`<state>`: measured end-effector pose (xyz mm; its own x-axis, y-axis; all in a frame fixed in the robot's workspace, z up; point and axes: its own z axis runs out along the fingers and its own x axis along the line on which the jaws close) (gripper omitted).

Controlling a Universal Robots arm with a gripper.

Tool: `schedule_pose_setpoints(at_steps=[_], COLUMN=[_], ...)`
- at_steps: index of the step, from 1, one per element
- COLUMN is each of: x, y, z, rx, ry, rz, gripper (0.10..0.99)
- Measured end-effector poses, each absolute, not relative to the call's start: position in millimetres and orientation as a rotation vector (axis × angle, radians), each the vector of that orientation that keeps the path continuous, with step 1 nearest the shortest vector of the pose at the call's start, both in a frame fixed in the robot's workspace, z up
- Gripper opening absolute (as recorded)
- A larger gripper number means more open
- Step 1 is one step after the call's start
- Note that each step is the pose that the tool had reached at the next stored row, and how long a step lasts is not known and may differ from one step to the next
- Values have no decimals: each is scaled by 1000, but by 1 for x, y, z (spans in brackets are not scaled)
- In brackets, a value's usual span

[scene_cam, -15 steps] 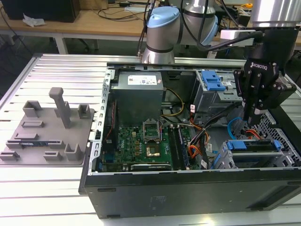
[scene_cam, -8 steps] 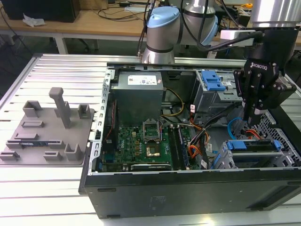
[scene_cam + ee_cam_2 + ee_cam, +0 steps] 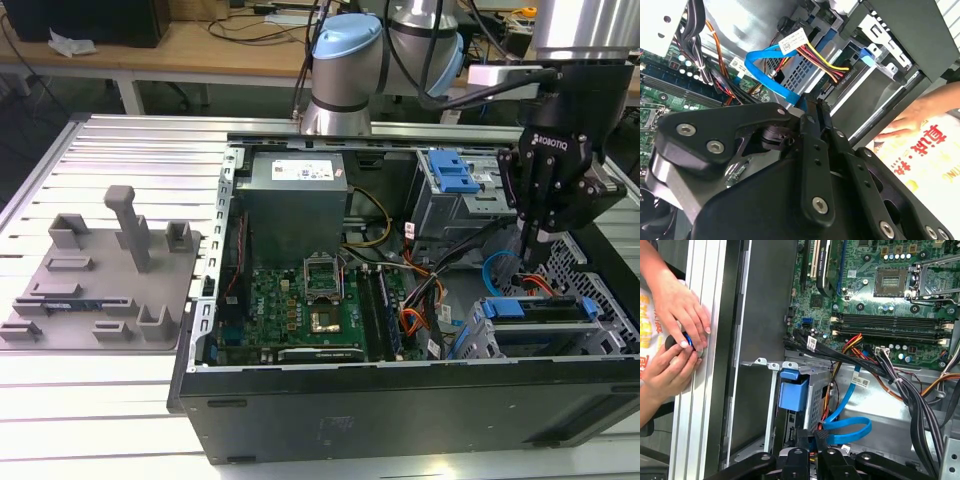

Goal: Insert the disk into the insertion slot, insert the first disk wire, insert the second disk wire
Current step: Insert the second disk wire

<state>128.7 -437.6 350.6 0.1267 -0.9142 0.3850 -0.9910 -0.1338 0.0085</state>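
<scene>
The black gripper [image 3: 530, 243] reaches down into an open computer case [image 3: 400, 400] at the exterior view's right, its fingers [image 3: 814, 131] drawn close together; whether they pinch anything cannot be told. Just beside the fingertips loops the second disk wire [image 3: 850, 427], a flat, bright light-blue ribbon cable that curls in a bend over the grey metal floor of the case. Next to it run the thin orange-red strands of the first disk wire [image 3: 537, 283], bundled with yellow and black ones in the second wrist view. Below the gripper sits the insertion slot [image 3: 560, 335], a grey sheet-metal cage with a perforated wall, and the disk [image 3: 505, 308] lies inside it, only its blue plastic frame showing along the top edge. Farther out lie the green motherboard [image 3: 310, 300] and a grey power supply [image 3: 295, 200]. The case rests on a ribbed aluminium bench [image 3: 110, 180], which also carries a grey plastic fixture [image 3: 100, 270]. In the first wrist view, a person's hands [image 3: 680, 335] rest at the bench edge.
</scene>
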Motion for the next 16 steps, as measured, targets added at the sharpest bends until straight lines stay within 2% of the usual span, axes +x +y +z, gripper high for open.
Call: schedule_pose_setpoints(at_steps=[16], x=[129], y=[-457], z=[358], rx=[2243], ry=[-1968], rz=[278], gripper=[161])
